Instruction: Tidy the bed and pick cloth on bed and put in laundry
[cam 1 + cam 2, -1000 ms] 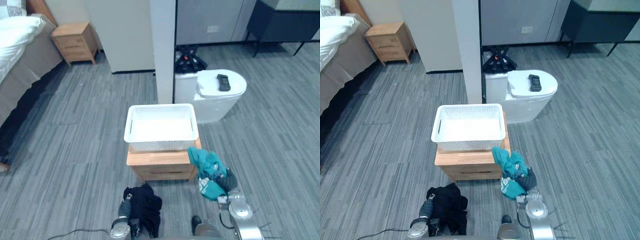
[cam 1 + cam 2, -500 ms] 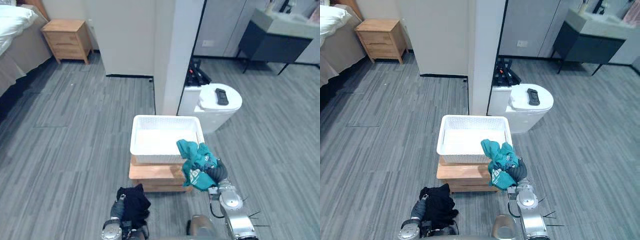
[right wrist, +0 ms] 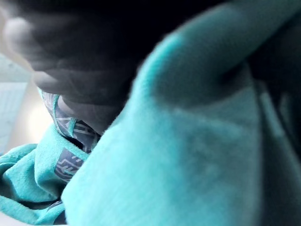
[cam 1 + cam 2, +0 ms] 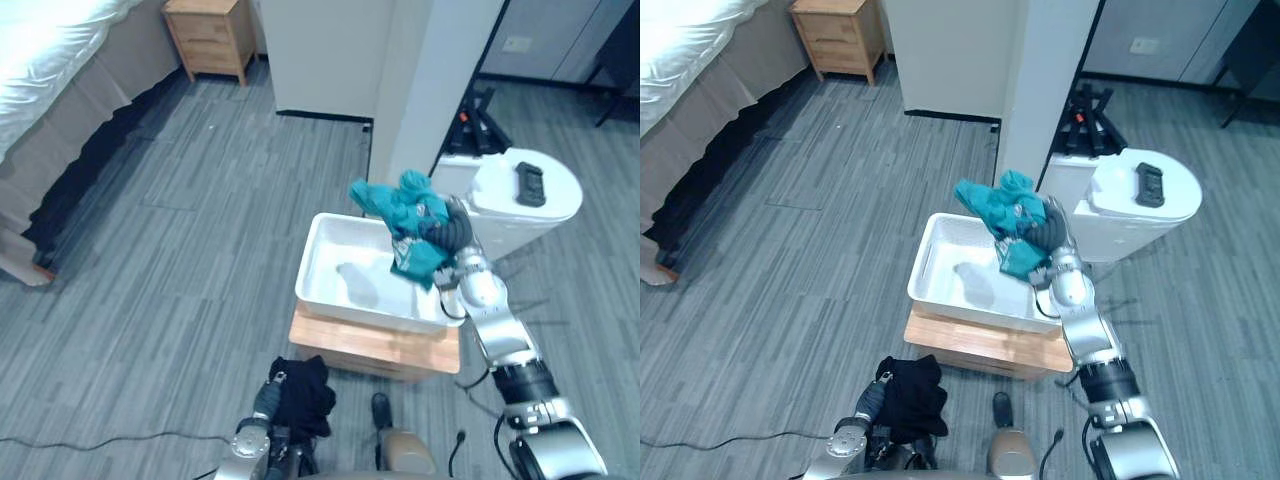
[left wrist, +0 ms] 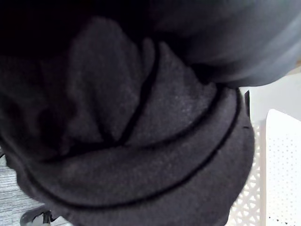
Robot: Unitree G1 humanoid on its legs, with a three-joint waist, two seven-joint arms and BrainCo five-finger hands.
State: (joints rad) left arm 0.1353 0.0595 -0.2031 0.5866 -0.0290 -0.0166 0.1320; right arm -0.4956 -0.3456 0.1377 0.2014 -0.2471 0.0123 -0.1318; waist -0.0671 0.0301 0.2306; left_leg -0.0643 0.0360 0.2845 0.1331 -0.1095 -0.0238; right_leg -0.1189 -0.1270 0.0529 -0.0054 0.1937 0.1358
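Swinging up from beside the white perforated plastic basket (image 4: pixel 360 308), the right hand (image 4: pixel 455 236) now clutches the crumpled teal cloth (image 4: pixel 405 212) above it, seemingly ready to drop.

Over the grey plank floor (image 4: pixel 200 250), a low wooden cabinet (image 4: pixel 375 348) carries a white perforated basket (image 4: pixel 365 312), with a white lidded toilet (image 4: pixel 500 215) standing at its two o'clock.

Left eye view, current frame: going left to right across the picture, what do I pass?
In order: bed → wooden nightstand → black cloth → teal cloth → white rounded unit with a black device on top.
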